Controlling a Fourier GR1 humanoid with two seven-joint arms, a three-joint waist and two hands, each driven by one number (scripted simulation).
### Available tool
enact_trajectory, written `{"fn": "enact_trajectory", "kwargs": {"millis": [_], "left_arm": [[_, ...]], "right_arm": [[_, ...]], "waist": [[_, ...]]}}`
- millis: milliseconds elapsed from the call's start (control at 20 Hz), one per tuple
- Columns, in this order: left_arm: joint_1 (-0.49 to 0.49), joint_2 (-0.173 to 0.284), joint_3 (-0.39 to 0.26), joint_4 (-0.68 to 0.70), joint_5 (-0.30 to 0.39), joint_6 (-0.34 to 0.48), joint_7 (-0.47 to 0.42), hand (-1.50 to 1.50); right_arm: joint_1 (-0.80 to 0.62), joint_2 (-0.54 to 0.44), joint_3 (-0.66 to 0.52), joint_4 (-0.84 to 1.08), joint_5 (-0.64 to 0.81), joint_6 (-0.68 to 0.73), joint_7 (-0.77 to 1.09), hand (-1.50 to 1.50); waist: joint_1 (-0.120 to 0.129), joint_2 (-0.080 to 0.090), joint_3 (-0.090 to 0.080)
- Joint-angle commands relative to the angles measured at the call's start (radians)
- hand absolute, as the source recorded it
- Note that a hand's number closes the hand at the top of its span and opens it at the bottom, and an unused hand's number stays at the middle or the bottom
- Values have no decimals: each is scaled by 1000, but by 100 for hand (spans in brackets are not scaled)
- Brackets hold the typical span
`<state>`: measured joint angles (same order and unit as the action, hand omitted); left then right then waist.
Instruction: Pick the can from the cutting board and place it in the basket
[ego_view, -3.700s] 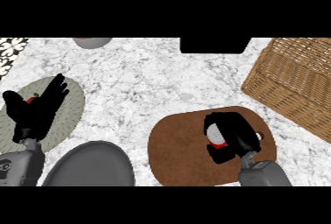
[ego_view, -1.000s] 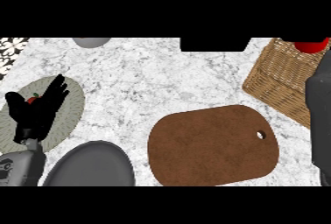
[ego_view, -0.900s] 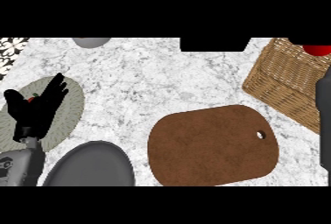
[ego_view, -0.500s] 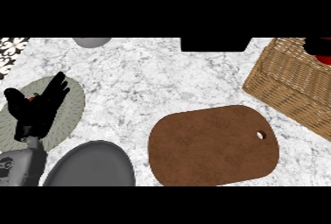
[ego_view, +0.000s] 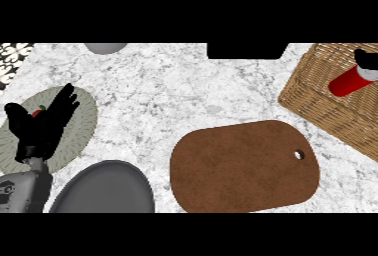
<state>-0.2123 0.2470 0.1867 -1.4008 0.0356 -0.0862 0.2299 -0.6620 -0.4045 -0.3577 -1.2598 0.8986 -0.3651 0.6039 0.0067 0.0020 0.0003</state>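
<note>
The red can (ego_view: 345, 83) with a white end lies tilted inside the wicker basket (ego_view: 319, 102) at the right edge. Just a small black part of my right hand (ego_view: 366, 58) shows, at the can's white end near the top right corner; whether it still holds the can cannot be told. The brown cutting board (ego_view: 244, 167) lies bare at the centre bottom, with a small hole near its right side. My left hand (ego_view: 43, 127) rests open, fingers up, at the far left over a pale plate (ego_view: 83, 131).
A small red and green item (ego_view: 38, 112) peeks from behind the left hand on the pale plate. A dark grey plate (ego_view: 103, 191) sits at the bottom left. A grey object (ego_view: 105, 47) and a black block (ego_view: 247, 50) lie along the far edge of the marble counter.
The can was lifted off the cutting board and carried up and right to the basket. Over the last half second it has dropped lower into the basket. The left hand stayed still.
</note>
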Motion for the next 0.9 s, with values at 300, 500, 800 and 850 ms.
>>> {"fn": "enact_trajectory", "kwargs": {"millis": [300, 500, 800, 850], "left_arm": [[8, 18, 21, -18, 26, -25, 35, 0], [5, 17, 23, 19, 1, -13, -32, 0], [19, -20, -1, -8, -10, 17, 8, 0], [20, -9, 11, -33, -4, 21, 23, 0]], "right_arm": [[-7, -75, -79, 95, -193, -61, -242, -150], [-22, -48, -164, 50, -251, -153, -177, -150], [127, -64, -320, -116, -442, -148, -188, -150], [156, -98, -349, -173, -481, -86, -151, -150]], "waist": [[-1, -2, 0], [-10, -3, 0], [-25, -7, 0], [-32, -11, 0]]}}
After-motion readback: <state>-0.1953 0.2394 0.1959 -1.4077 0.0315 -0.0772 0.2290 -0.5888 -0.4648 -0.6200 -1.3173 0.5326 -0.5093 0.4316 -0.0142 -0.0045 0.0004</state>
